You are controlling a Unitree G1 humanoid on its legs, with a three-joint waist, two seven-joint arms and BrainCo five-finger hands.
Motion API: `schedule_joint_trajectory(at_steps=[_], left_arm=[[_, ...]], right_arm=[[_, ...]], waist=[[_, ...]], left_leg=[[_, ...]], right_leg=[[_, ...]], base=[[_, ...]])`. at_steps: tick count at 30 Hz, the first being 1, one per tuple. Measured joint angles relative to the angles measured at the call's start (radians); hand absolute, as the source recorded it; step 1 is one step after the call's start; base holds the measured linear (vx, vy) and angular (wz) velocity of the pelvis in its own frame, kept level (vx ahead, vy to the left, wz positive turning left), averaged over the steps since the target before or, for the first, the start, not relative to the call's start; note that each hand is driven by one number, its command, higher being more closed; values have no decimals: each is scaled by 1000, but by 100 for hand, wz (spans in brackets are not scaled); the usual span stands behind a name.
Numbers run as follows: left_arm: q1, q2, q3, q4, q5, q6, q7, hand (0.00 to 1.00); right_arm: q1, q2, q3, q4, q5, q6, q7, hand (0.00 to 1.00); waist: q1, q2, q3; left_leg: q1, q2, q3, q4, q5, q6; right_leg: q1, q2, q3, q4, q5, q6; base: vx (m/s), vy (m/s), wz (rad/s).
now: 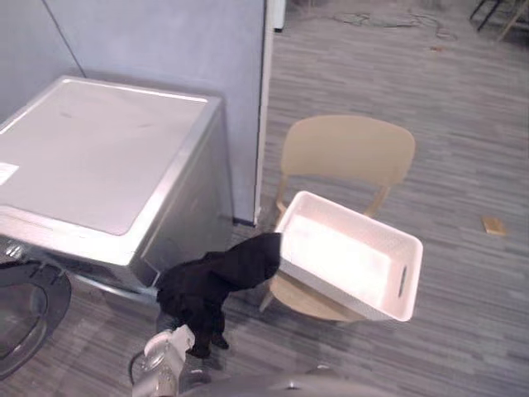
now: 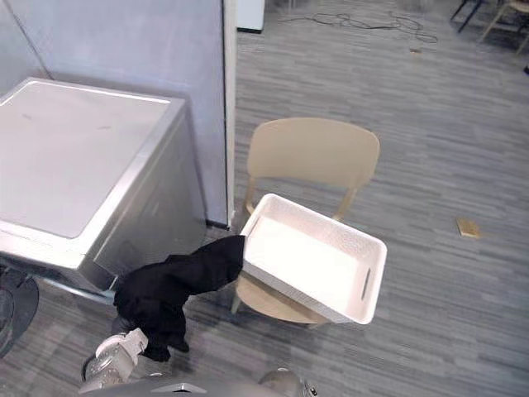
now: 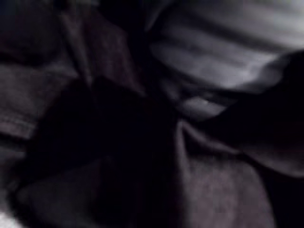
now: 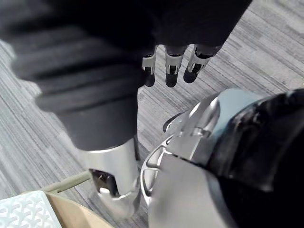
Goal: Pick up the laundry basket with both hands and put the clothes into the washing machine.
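The black clothes [image 1: 213,281] hang in a long bundle from the near rim of the white basket [image 1: 351,256] on the chair [image 1: 347,153] down to the left robot hand [image 1: 173,339]. That hand is buried in cloth and closed on it. The washing machine [image 1: 107,157] door [image 1: 25,310] lies just left of it, while the right robot hand [image 4: 172,69] hangs relaxed and empty.
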Motion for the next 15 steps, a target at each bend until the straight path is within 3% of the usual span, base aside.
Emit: schedule_joint_trajectory(at_steps=[3, 4, 6, 7, 8, 9, 10, 11, 12, 14, 15], left_arm=[[36, -5, -4, 3, 2, 1, -1, 100], [44, -11, -5, 1, 4, 2, -1, 100], [43, -11, -4, -6, 18, 2, -1, 100], [46, -14, -3, -6, 32, 3, 0, 100], [56, -23, -2, -8, 40, 3, 0, 100], [65, -32, 4, -14, 41, 3, 1, 100], [80, -43, 14, -23, 41, 3, 4, 100], [81, -37, 38, -25, 41, 3, 11, 100], [78, -34, 43, -24, 43, 3, 15, 100], [68, -34, 32, -16, 59, 5, 16, 100], [62, -43, 19, -12, 62, 10, 15, 100]], right_arm=[[0, -10, 2, -1, -11, 1, 2, 0], [-1, -13, 9, -7, -10, 0, 1, 0], [-6, -18, 29, -15, -2, -2, 2, 0], [-10, -22, 52, -29, -2, -7, -4, 0], [-7, -24, 62, -50, -1, -7, -5, 0], [-7, -23, 72, -59, -1, -8, -4, 0], [-7, -22, 96, -73, -1, -14, -4, 0], [-10, 3, 107, -96, 4, -14, 5, 0], [-10, 17, 110, -104, 12, -15, 7, 0], [2, 29, 135, -103, 24, -21, 24, 0], [9, 28, 139, -103, 29, -23, 26, 0]], waist=[[8, 1, 7], [21, 15, 1], [37, 7, 6], [49, 6, 8], [55, 2, 12], [56, 8, 11], [56, 31, 16], [55, 12, 20], [53, 1, 21], [41, -27, 21], [38, -33, 20]], left_leg=[[30, -33, -33, -31, -3, -4], [33, -42, -48, -44, -4, -4], [42, -70, -49, -62, -14, 11], [57, -91, -50, -80, -15, 17], [64, -95, -54, -84, -15, 23], [69, -94, -57, -83, -18, 30], [72, -89, -65, -81, -27, 45], [67, -74, -80, -81, -32, 60], [65, -70, -92, -81, -30, 62], [48, -74, -142, -80, -29, 62], [30, -89, -166, -77, -28, 63]], right_leg=[[43, -28, -10, 9, 46, -1], [49, -44, -19, 21, 94, -3], [39, -79, -20, 66, 126, -9], [31, -104, -7, 93, 159, -26], [21, -107, 16, 106, 198, -79], [12, -102, 40, 117, 229, -106], [-9, -86, 109, 137, 259, -99], [-51, -13, 226, 244, 157, -32], [-65, 30, 257, 292, 100, -26], [-93, 181, 326, 374, -56, -8], [-103, 249, 349, 350, -96, 1]], base=[[-37, 153, 51], [-53, 143, 44], [-81, 203, 41], [-87, 189, 26], [-75, 157, 12], [-59, 137, 5], [-104, 142, 12], [-99, 113, 20], [-96, 29, 38], [-60, -30, 67], [-44, -45, 73]])
